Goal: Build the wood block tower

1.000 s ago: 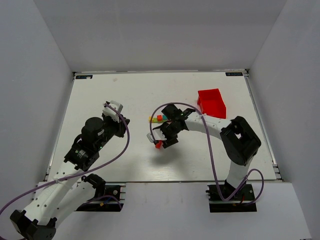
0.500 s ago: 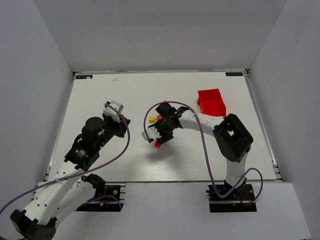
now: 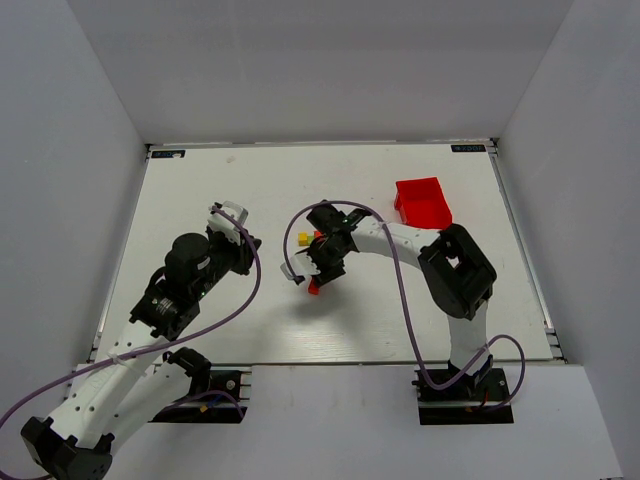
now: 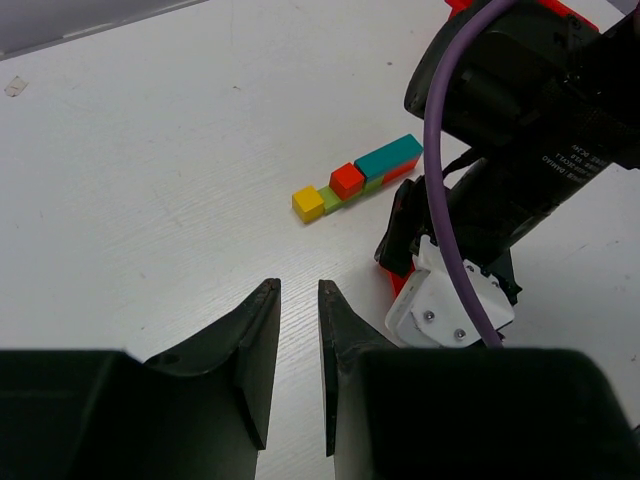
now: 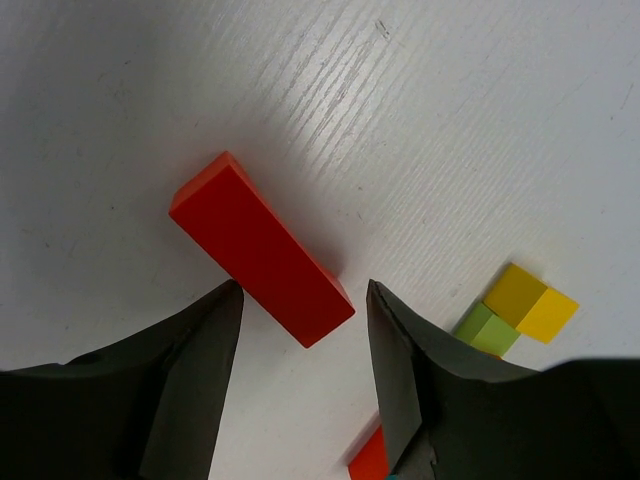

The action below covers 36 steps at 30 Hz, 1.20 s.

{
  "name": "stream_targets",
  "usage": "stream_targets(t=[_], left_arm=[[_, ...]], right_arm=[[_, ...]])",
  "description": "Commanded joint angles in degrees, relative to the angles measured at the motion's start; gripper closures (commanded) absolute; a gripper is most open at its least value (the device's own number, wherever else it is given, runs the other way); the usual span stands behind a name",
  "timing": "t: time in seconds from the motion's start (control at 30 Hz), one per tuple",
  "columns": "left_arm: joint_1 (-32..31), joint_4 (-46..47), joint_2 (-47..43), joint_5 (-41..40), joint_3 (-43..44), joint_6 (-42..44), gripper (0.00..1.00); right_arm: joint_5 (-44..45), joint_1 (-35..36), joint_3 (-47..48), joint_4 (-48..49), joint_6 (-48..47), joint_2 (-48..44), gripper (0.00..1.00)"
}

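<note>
The wood block tower [image 4: 352, 180] lies on its side as a short row on the table: a yellow cube, a green cube, a red cube, then a teal bar [image 4: 388, 156] over an orange one. In the top view [image 3: 303, 238] my right arm hides most of it. A loose red bar [image 5: 262, 250] lies flat on the table just near of the row, also seen in the top view [image 3: 313, 287]. My right gripper [image 5: 303, 290] is open, jaws either side of the bar's end, not gripping it. My left gripper [image 4: 297, 287] is empty, jaws almost together, well left of the blocks.
A red plastic bin [image 3: 422, 205] stands at the back right of the table. My right arm [image 4: 520, 130] reaches across the table's middle, close beside the block row. The white walls enclose the table on three sides.
My right gripper has swung left and a little farther back, toward the block row. The red bar has stayed where it was. The left arm has not moved.
</note>
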Motion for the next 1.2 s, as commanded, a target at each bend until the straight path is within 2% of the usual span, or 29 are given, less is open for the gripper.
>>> stream_targets(t=[0.0, 0.13, 0.33, 0.57, 0.63, 0.67, 0.77, 0.83, 1.03, 1.17], left_arm=[[0.3, 0.2, -0.2, 0.8, -0.1, 0.0, 0.67], [0.3, 0.2, -0.2, 0.8, -0.1, 0.0, 0.67], [0.3, 0.2, -0.2, 0.8, -0.1, 0.0, 0.67], [0.3, 0.2, -0.2, 0.8, -0.1, 0.0, 0.67], [0.3, 0.2, -0.2, 0.8, -0.1, 0.0, 0.67], [0.3, 0.2, -0.2, 0.8, -0.1, 0.0, 0.67], [0.3, 0.2, -0.2, 0.8, -0.1, 0.0, 0.67], [0.3, 0.2, -0.2, 0.2, -0.1, 0.0, 0.67], [0.3, 0.2, -0.2, 0.2, -0.1, 0.0, 0.67], [0.3, 0.2, -0.2, 0.2, -0.1, 0.0, 0.67]], right_arm=[[-0.4, 0.4, 2.0, -2.3, -1.1, 1.5, 0.42], [-0.2, 0.3, 1.8, -2.0, -1.3, 1.9, 0.43], [-0.2, 0.7, 2.1, -2.4, -1.0, 2.0, 0.55], [0.2, 0.7, 0.6, -1.7, 0.4, -0.1, 0.57], [0.1, 0.9, -0.1, -1.7, 0.8, -0.8, 0.64], [0.0, 0.8, -0.2, -1.7, 1.4, -1.0, 0.76], [-1.0, 0.7, -0.4, -2.7, 3.2, -2.1, 0.90], [-2.0, 0.7, -1.4, -2.9, 4.5, -4.7, 0.94], [0.2, -0.8, -3.6, -2.6, 9.3, -12.5, 0.95], [5.6, -3.2, -3.5, -1.0, 11.8, -15.1, 0.95]])
